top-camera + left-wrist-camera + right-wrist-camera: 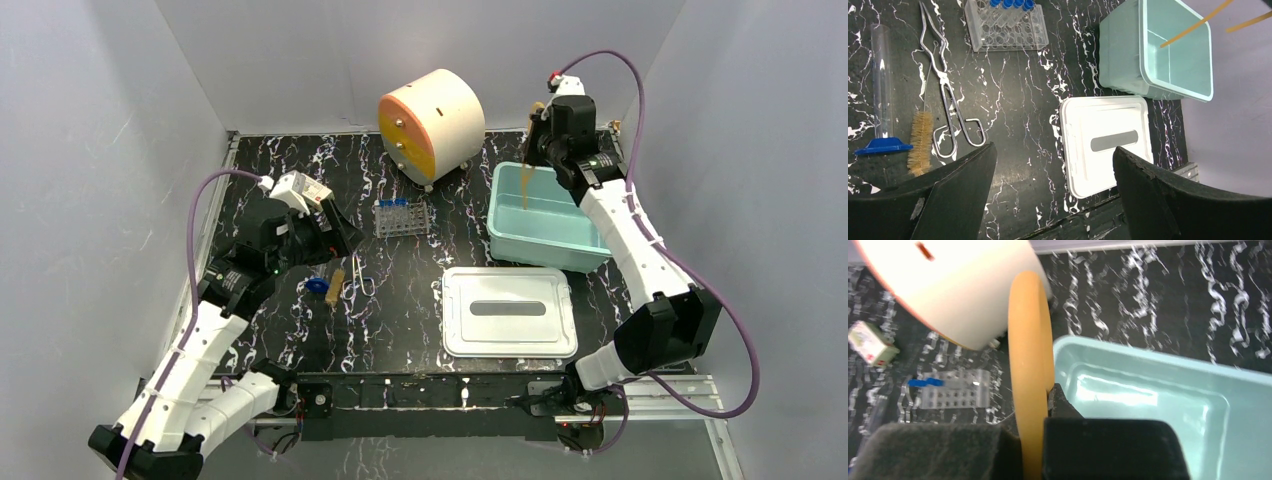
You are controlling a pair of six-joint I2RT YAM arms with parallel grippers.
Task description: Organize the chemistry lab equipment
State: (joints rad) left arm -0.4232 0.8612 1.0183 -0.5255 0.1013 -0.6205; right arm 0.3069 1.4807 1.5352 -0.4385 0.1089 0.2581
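My right gripper (1034,440) is clamped on the tubing (1030,340), which hangs straight down over the tub's (1158,356) left end (one loose end already inside the rim, I judge). My left gripper (1054,185), jaws apart, hovers well away, near the tongs (943,80).

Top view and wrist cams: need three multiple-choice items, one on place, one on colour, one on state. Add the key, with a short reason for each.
1. Where is the white lid?
A. flat on the table, on the arm side of the tub
B. closed on the tub
C. standing on edge

2. What colour are the caps on the tubes in the rack?
A. red
B. yellow
C. blue

3. What state is the right gripper in?
A. open, empty
B. shut on the rubber tubing
C. shut on nothing

Key:
1 A: the lid lies flat beside the open tub.
2 C: the left wrist view shows blue caps.
3 B: the right wrist view shows the tubing clamped in the gripper.
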